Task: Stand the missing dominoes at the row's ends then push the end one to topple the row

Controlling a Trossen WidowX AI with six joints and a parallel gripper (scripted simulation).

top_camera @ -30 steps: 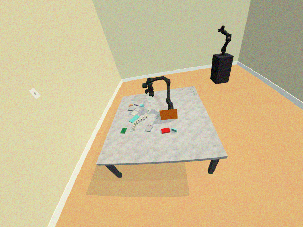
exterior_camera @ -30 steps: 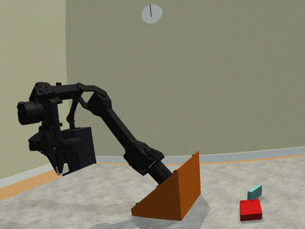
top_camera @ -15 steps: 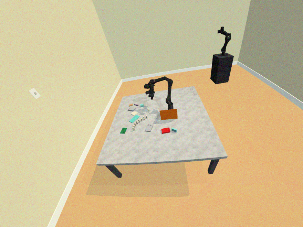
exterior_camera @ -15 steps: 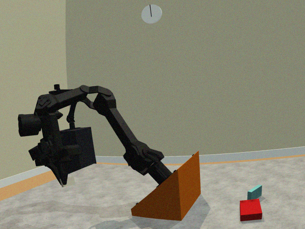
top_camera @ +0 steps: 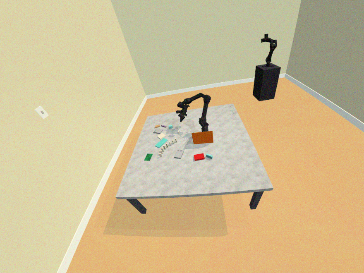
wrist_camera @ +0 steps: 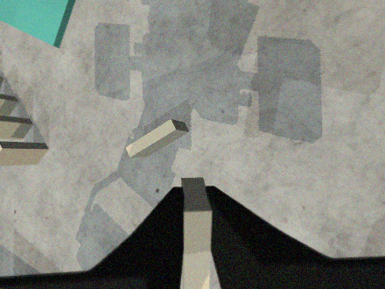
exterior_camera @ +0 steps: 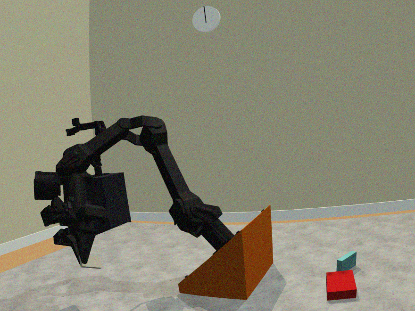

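Mottled grey tabletop (top_camera: pixel 223 173) (exterior_camera: pixel 301 241) (wrist_camera: pixel 350 184); orange floor (top_camera: pixel 293 205) (exterior_camera: pixel 20 256); pale walls (top_camera: pixel 58 58) (exterior_camera: pixel 268 100); white skirting (top_camera: pixel 199 87).

Perhaps eight dominoes (top_camera: pixel 164 147) (wrist_camera: pixel 24 156) in the row, two grey slabs (top_camera: pixel 178 154), two arms (top_camera: pixel 205 110) (exterior_camera: pixel 170 168), one red block (top_camera: pixel 199 157) (exterior_camera: pixel 341 282).

Noted on tabletop: red block (top_camera: pixel 199 156) (exterior_camera: pixel 341 283) beside upright teal block (top_camera: pixel 209 156) (exterior_camera: pixel 346 261); green rectangle (top_camera: pixel 148 157), lying flat; flat turquoise slab (top_camera: pixel 161 142) (wrist_camera: pixel 32 17); small purple piece (top_camera: pixel 163 125), possibly a marker, near orange block (top_camera: pixel 157 125). Mounted on wall: round clock (exterior_camera: pixel 206 19).
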